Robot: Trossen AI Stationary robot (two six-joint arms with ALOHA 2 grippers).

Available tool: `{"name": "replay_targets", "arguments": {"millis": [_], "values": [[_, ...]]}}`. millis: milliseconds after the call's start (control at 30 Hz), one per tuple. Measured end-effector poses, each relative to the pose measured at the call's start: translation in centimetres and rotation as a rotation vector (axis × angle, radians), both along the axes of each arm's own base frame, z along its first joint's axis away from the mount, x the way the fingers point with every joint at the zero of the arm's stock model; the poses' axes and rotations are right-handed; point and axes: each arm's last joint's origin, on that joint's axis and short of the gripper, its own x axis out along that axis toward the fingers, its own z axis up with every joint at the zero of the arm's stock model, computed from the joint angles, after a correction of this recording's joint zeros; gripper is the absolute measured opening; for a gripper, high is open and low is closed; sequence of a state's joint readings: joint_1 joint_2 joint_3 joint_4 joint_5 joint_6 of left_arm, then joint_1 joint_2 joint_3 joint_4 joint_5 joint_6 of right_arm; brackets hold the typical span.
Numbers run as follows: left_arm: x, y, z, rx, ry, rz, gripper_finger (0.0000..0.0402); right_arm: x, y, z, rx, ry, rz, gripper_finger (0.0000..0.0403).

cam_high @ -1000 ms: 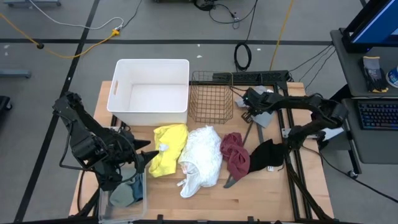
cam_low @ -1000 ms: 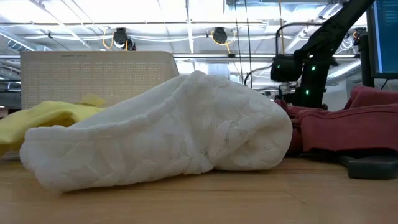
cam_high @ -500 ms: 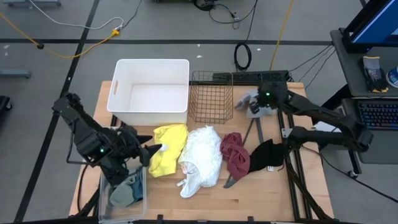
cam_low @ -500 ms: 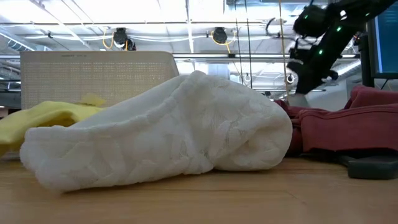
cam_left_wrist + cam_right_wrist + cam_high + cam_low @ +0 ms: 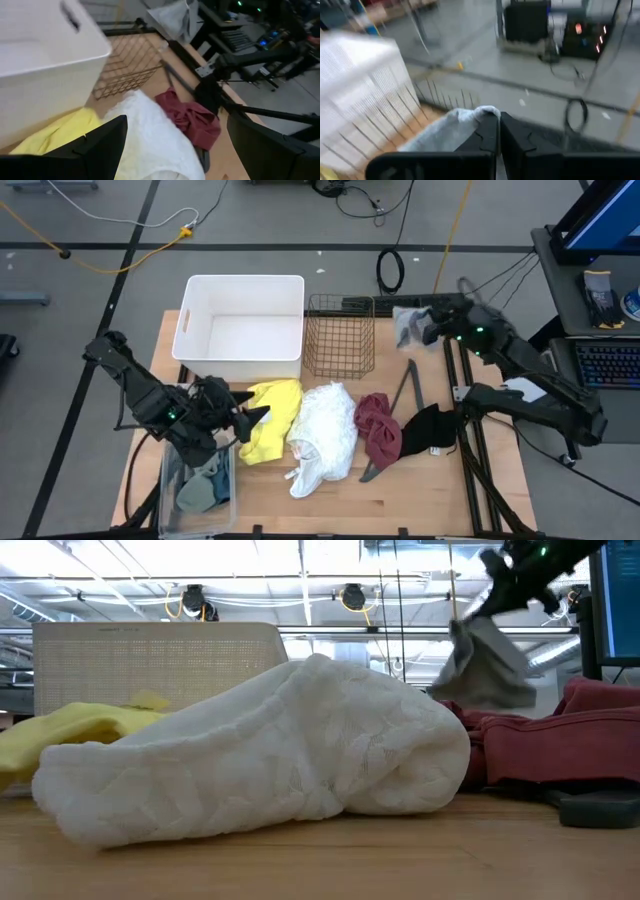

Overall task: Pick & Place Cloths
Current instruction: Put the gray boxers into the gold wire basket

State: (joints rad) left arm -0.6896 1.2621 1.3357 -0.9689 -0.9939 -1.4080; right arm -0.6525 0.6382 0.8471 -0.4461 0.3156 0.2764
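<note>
Four cloths lie in a row on your counter (image 5: 400, 505). From left to right you can see a yellow cloth (image 5: 270, 420), a big white cloth (image 5: 325, 435), a maroon cloth (image 5: 378, 428) and a black cloth (image 5: 432, 430). The white one touches the yellow one and the maroon one.

Your right tool (image 5: 425, 323) is up in the air at the far right side, just right of the wire basket (image 5: 340, 335). Its two fingers are pinched tight on a grey cloth (image 5: 407, 323). The grey cloth hangs down from the tool, off the counter. In the low view you can see it dangling high up behind the maroon cloth (image 5: 560, 745).

Your left tool (image 5: 245, 418) is at the near left. Its fingers are spread wide and it holds nothing. It sits just left of the yellow cloth, and its tips reach the edge of that cloth.

Look under the left arm and you see a clear tub (image 5: 170, 495) at the near left corner. A sage green cloth (image 5: 198, 495) lies inside it.

Behind the yellow cloth stands a white bin (image 5: 195, 320), right next to the wire basket. A dark grey V-shaped hanger lies on the counter partly under the maroon cloth and the black cloth.
</note>
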Motion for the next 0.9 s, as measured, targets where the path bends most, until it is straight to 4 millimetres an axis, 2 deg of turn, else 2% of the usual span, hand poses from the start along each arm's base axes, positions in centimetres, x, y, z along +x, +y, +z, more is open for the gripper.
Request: {"name": "replay_targets", "arguments": {"millis": [100, 233, 367, 633, 900], "values": [[0.8, -0.1, 0.7, 0.052, -0.028, -0.045, 0.0347, -0.5, 0.6, 2.6, -0.089, -0.126, 0.035, 0.0000], [1.9, 0.0, 1.8, 0.149, -0.066, -0.097, 0.0347, -0.6, 1.6, 5.7, -0.191, -0.288, 0.165, 0.0000], [2.9, 0.3, 2.9, 0.275, -0.089, -0.136, 0.0347, -0.3, 2.5, 7.6, -0.247, -0.419, 0.335, 0.0000], [5.3, 0.9, 4.2, 0.550, -0.078, -0.156, 0.0347, 2.0, 3.6, 8.8, -0.208, -0.588, 0.646, 0.0000], [8.4, 1.2, 3.8, 0.780, -0.007, -0.163, 0.0347, 6.0, 4.6, 8.8, -0.093, -0.702, 0.935, 0.0000]]}}
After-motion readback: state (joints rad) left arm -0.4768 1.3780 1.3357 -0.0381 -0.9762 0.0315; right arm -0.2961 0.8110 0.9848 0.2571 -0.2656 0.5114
